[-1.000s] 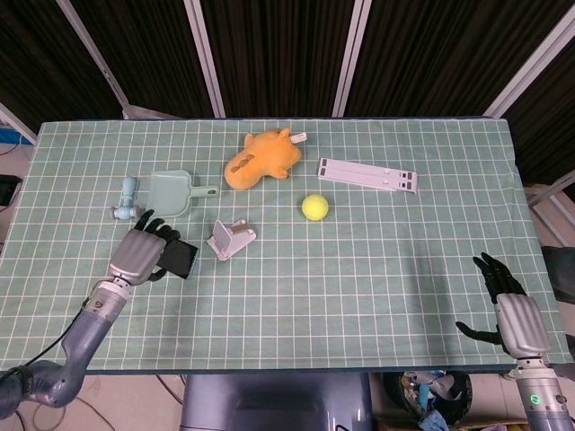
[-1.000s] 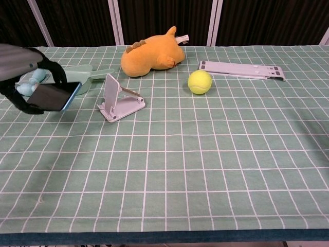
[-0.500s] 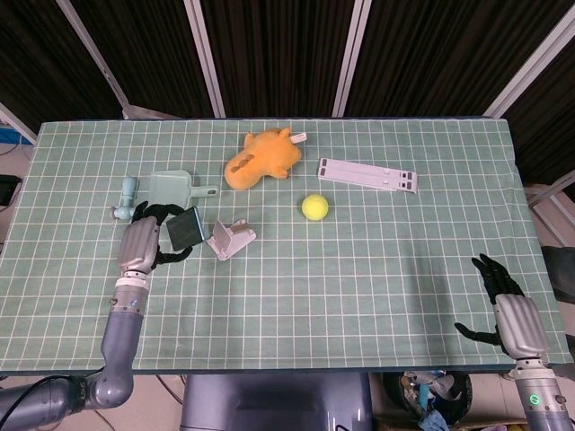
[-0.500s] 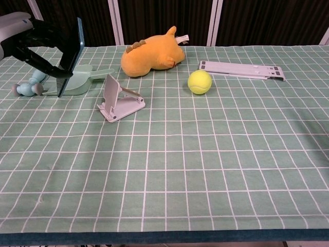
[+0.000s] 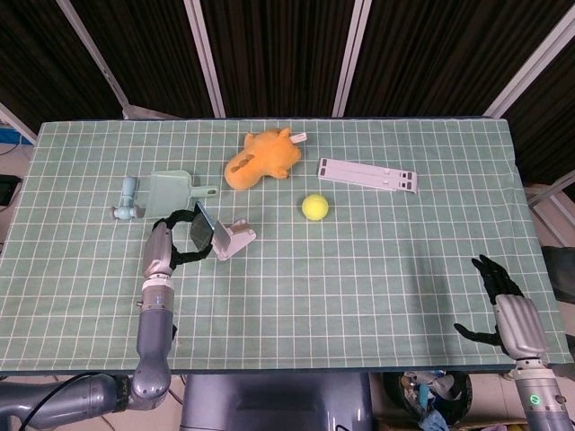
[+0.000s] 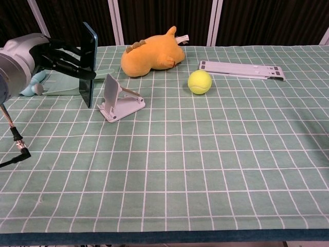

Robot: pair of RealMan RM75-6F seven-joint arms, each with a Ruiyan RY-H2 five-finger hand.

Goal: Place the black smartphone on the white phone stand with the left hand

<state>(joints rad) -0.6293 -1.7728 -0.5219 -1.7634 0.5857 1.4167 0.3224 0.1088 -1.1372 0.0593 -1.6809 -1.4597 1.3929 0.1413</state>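
Note:
My left hand [image 5: 166, 242] [image 6: 49, 59] holds the black smartphone [image 5: 203, 231] [image 6: 90, 63] upright on its edge, above the table and just left of the white phone stand [image 5: 232, 239] [image 6: 119, 100]. A small gap shows between the phone and the stand's raised back plate. The stand is bare. My right hand [image 5: 508, 310] is held above the table's front right corner, fingers spread, holding nothing; the chest view does not show it.
An orange plush toy [image 5: 260, 159] lies behind the stand, a yellow tennis ball [image 5: 314, 207] to its right, a flat white folding stand [image 5: 367, 174] at the back right. A pale green dustpan [image 5: 172, 191] and small blue toy [image 5: 125, 198] sit behind my left hand.
My left hand has moved right toward the stand and turned the phone from lying flat to standing upright on its edge. The right hand has stayed still.

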